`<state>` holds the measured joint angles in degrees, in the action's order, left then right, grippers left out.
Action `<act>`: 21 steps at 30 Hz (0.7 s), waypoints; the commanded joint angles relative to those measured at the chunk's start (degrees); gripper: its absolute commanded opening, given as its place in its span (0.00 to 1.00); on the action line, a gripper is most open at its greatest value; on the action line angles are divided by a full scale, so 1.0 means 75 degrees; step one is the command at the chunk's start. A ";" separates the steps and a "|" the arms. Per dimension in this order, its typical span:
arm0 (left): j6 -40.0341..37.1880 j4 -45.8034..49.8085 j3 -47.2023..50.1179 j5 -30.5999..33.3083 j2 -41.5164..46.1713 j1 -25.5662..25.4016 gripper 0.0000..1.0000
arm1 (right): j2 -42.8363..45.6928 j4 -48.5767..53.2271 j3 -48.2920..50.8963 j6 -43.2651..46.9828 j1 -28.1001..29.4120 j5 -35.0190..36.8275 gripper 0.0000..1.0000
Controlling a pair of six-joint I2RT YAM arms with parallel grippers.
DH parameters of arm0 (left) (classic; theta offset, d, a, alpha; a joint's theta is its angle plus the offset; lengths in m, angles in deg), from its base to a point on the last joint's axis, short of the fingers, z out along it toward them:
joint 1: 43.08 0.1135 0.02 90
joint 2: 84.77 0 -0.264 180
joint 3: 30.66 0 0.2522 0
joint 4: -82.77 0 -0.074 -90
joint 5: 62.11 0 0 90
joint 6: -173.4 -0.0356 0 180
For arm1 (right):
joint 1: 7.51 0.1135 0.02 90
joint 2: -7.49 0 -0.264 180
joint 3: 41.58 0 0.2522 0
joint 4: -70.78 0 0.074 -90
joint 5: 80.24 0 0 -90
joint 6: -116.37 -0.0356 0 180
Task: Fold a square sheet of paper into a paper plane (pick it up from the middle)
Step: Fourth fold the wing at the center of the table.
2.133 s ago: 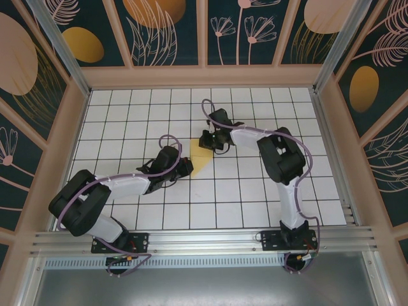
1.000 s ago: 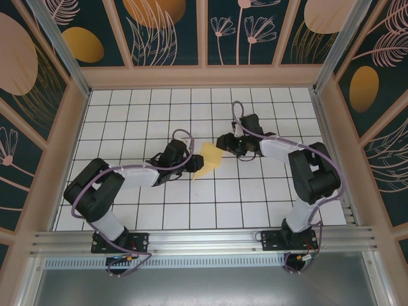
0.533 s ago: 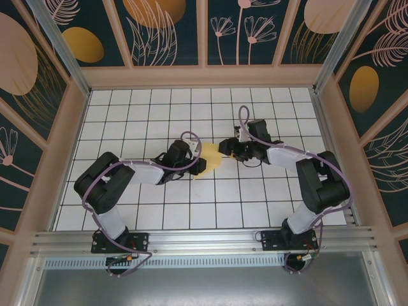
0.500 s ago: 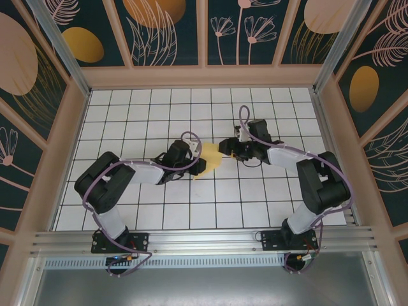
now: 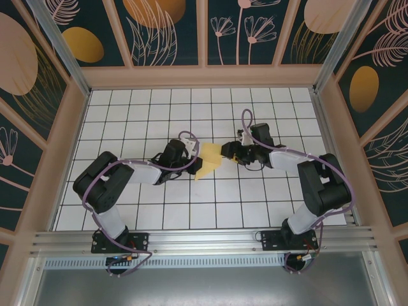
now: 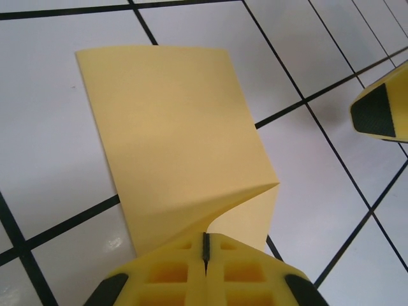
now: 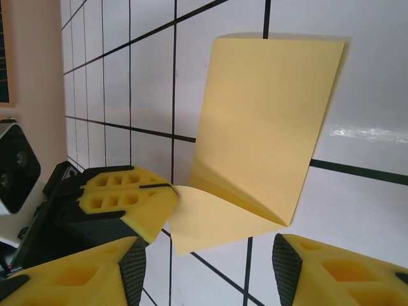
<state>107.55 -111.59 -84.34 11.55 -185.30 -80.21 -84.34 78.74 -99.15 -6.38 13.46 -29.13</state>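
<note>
Left arm [image 5: 121, 175] is folded with its elbow out to the left, forearm low and reaching right toward mid-table. The left gripper [image 6: 205, 255] has its fingers pressed flat together, pinching the near edge of the folded sheet of paper [image 6: 185, 146]. Right arm [image 5: 312, 178] mirrors it, elbow out to the right and forearm reaching left; the right gripper [image 7: 204, 261] faces the left one, close but apart, jaws parted and gripping nothing.

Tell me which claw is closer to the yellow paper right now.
Left. The left claw is shut on the folded yellow paper, pinching its edge. The right claw stands open at the opposite edge, not gripping.
</note>
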 commanded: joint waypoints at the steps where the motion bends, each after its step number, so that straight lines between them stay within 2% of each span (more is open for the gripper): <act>1: 0.0015 -0.0539 0.0170 -0.0259 0.0267 0.0042 0.02 | 0.0332 -0.0431 0.0247 -0.0294 -0.0073 -0.0140 0.58; 9: 0.0234 -0.0762 0.0410 -0.0259 0.0719 0.0122 0.01 | 0.0170 -0.0933 0.0539 -0.0727 -0.0086 -0.0390 0.57; 21: 0.0342 -0.0698 0.0448 -0.0110 0.0781 0.0191 0.00 | -0.0596 -0.1082 0.0411 -0.0586 0.0008 -0.1091 0.53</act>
<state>109.42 -115.39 -81.48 10.35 -180.86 -79.36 -87.34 72.36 -95.67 -11.30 13.22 -34.73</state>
